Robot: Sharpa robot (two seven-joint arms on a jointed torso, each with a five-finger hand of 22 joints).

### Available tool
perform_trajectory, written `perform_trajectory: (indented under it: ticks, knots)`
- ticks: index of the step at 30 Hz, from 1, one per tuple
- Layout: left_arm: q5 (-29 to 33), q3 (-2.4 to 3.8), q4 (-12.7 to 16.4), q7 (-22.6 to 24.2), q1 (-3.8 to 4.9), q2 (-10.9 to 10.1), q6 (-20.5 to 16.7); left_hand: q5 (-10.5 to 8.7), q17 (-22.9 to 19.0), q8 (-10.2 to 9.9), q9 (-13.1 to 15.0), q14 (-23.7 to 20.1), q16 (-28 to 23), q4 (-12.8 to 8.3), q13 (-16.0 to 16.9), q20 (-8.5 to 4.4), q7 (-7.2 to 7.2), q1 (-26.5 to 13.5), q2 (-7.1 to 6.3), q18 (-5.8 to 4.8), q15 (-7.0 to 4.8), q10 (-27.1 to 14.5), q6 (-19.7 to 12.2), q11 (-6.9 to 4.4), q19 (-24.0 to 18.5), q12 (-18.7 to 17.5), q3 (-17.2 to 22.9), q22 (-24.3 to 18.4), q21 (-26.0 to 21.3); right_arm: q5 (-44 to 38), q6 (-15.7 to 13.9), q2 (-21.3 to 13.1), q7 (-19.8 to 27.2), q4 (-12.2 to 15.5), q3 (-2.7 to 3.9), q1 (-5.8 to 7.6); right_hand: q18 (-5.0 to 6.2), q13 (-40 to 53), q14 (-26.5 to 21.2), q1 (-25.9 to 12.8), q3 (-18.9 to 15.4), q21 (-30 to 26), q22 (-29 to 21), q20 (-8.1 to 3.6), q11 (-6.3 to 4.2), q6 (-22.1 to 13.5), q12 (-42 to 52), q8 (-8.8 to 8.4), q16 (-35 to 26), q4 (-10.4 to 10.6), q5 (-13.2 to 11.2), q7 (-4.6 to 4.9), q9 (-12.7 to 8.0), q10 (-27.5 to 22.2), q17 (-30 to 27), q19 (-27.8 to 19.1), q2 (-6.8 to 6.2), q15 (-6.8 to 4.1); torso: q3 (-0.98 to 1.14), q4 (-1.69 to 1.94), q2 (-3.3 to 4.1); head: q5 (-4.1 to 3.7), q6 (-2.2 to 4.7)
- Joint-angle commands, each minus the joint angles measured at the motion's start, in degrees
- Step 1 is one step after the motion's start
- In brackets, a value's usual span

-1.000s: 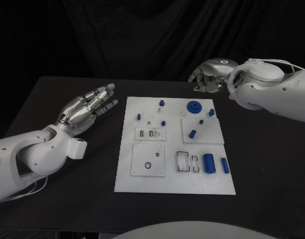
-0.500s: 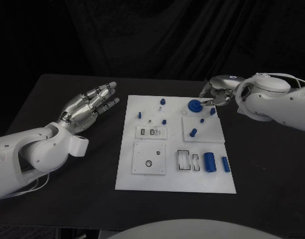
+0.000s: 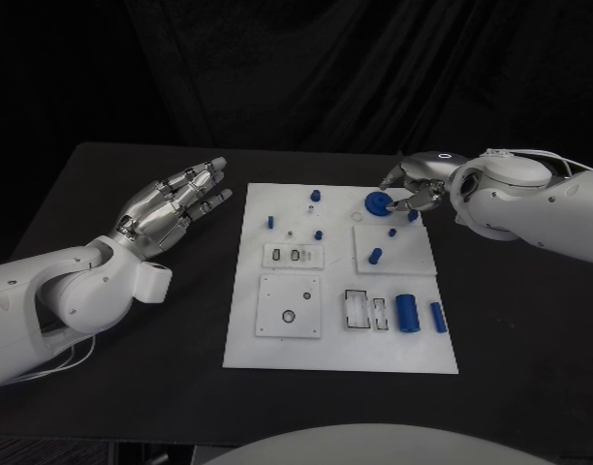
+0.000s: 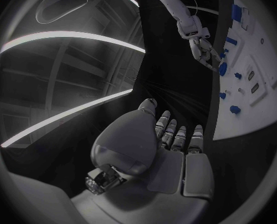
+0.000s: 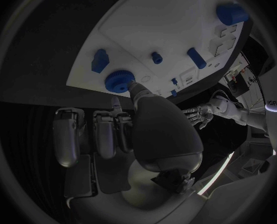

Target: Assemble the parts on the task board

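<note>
The task board (image 3: 338, 360), a white plate, lay in the middle of the black table (image 3: 129, 387), with small blue parts spread over it; a round blue gear-like part (image 3: 378, 204) sat near the far right corner, a small blue block (image 3: 413, 217) just beside it, and a blue peg (image 3: 315, 199) stood at the far edge toward the middle; a slanted blue peg (image 3: 375, 258) stood on a raised white square near the board's right side; nearer the robot, a large blue cylinder (image 3: 407, 314) and a thinner blue bar (image 3: 439, 319) lay side by side by the right edge, next to a white insert with slots (image 3: 365, 314); a square white panel (image 3: 290, 308) with a small hole sat on the near left of the board.

The right hand (image 3: 414, 187) hovered at the board's far right corner, fingers curled downward; in the right wrist view its thumb tip (image 5: 133, 87) reached the rim of the round blue gear-like part (image 5: 118, 80), while the other fingers (image 5: 104, 129) stayed off the board's edge, so it was touching rather than gripping, with nothing held.

The left hand (image 3: 171, 208) was poised above the table to the left of the board, well apart from it, palm flat, fingers extended and slightly fanned, holding nothing; the left wrist view showed the same flat, straight fingers (image 4: 175, 137).
</note>
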Motion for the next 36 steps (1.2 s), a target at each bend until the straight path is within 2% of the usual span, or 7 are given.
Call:
perform_trajectory:
  ticks: [1, 6, 17, 25, 30, 34, 36]
  knots:
    - [0.18, 0.05, 0.17, 0.36, 0.01, 0.04, 0.9, 0.36, -0.08, 0.06, -0.04, -0.45, -0.23, 0.03, -0.07, 0.0, 0.04, -0.45, 0.22, 0.66, 0.1, -0.33, -0.55, -0.03, -0.21, -0.33, 0.46, -0.05, -0.14, -1.99, -1.97, 0.08, -1.05, -0.09, 0.03, -0.19, -0.67, 15.06, 5.84, 0.58, 0.19, 0.03, 13.63, -0.26, -0.41, -0.84, 0.14, -0.12, 0.16, -0.6, 0.57, -0.02, -0.15, 5.97, 15.06, 2.59, 0.0, -0.47, -0.04, 0.2, -0.01, -0.14, 0.11]
    - [0.18, 0.05, 0.21, 0.16, 0.01, -0.11, 0.99, 0.33, -0.06, 0.08, -0.03, -0.42, -0.22, 0.01, -0.06, 0.0, 0.07, -0.47, 0.24, 0.67, 0.17, -0.32, -0.5, 0.0, -0.21, -0.28, 0.51, -0.05, -0.14, -2.1, -2.53, 0.08, -1.29, -0.05, 0.03, -0.28, -0.71, 15.06, 5.84, 1.27, 0.51, 0.15, 13.67, -0.37, -0.51, -1.81, 0.14, -0.05, 0.16, -1.24, 1.22, -0.08, -0.26, 5.97, 15.06, 2.7, 0.18, -0.59, -0.08, 0.0, -0.03, 0.07, 0.13]
    - [0.18, 0.05, 0.08, -0.16, 0.01, -0.04, 1.35, 0.31, -0.06, 0.09, -0.02, -0.41, -0.21, 0.01, -0.05, 0.0, 0.1, -0.5, 0.26, 0.67, 0.25, -0.3, -0.48, 0.05, -0.21, -0.25, 0.56, -0.05, -0.14, -2.15, -1.97, 0.59, -1.95, -0.41, 0.03, -0.62, -0.88, 15.06, 5.84, 1.84, 0.91, 0.7, 13.9, -0.48, -0.57, -0.99, 0.14, 0.56, 0.16, -1.82, 1.94, -0.03, 0.15, 5.97, 15.06, 3.24, 0.44, -0.7, -0.06, 0.06, -0.12, 0.0, 0.05]
    - [0.18, 0.05, 0.03, -0.28, 0.0, -0.02, 1.52, 0.31, -0.06, 0.09, -0.02, -0.41, -0.21, 0.01, -0.05, 0.0, 0.1, -0.5, 0.26, 0.67, 0.25, -0.3, -0.48, 0.05, -0.21, -0.25, 0.56, -0.05, -0.14, -2.16, -1.39, 1.51, -2.33, -1.59, 0.03, -1.24, -1.02, 15.06, 5.84, 1.15, 0.33, 1.16, 14.08, -0.51, -0.44, 0.1, 0.14, 1.06, 0.16, -1.79, -1.09, 0.23, 1.08, 5.97, 15.06, 3.7, 0.28, -0.66, -0.1, 0.03, -0.11, 0.11, 0.04]
    - [0.18, 0.05, -0.02, -0.35, 0.0, -0.02, 1.6, 0.31, -0.06, 0.09, -0.02, -0.41, -0.21, 0.01, -0.05, 0.0, 0.1, -0.5, 0.26, 0.67, 0.25, -0.3, -0.48, 0.05, -0.21, -0.25, 0.56, -0.05, -0.14, -2.17, -1.13, 2.14, -2.43, -2.44, 0.04, -1.58, -1.05, 15.06, 5.84, 0.67, -0.24, 1.25, 14.11, -0.46, -0.36, 0.58, 0.14, 1.28, 0.16, -1.68, -3.16, 0.35, 1.73, 5.97, 15.06, 3.78, 0.18, -0.61, -0.05, 0.18, -0.1, 0.0, -0.07]
    - [0.18, 0.05, -0.07, -0.42, 0.0, 0.02, 1.71, 0.27, -0.04, 0.09, -0.02, -0.37, -0.18, -0.02, -0.05, 0.01, 0.16, -0.55, 0.26, 0.69, 0.4, -0.3, -0.52, 0.14, -0.21, -0.22, 0.64, -0.05, -0.14, -2.17, -0.87, 2.55, -2.6, -2.9, 0.04, -1.77, -1.06, 15.06, 5.84, 0.63, -0.35, 1.3, 14.13, -0.45, -0.33, 1.01, 0.14, 1.52, 0.16, -1.71, -3.44, 0.39, 2.04, 5.97, 15.06, 3.82, 0.22, -0.59, -0.05, 0.16, -0.08, -0.02, -0.12]
    - [0.18, 0.05, -0.08, -0.45, 0.0, 0.04, 1.77, 0.27, -0.04, 0.09, -0.02, -0.37, -0.18, -0.02, -0.05, 0.01, 0.16, -0.55, 0.26, 0.69, 0.4, -0.3, -0.52, 0.14, -0.21, -0.22, 0.64, -0.05, -0.14, -2.18, -0.78, 2.72, -2.61, -3.06, 0.04, -1.84, -1.09, 15.06, 5.84, 0.93, -0.36, 1.39, 14.17, -0.4, -0.26, 2.35, 0.14, 2.33, 0.16, -2.02, -3.03, 0.47, 3.06, 5.97, 15.06, 3.92, 0.47, -0.56, -0.05, 0.16, -0.08, -0.02, -0.12]
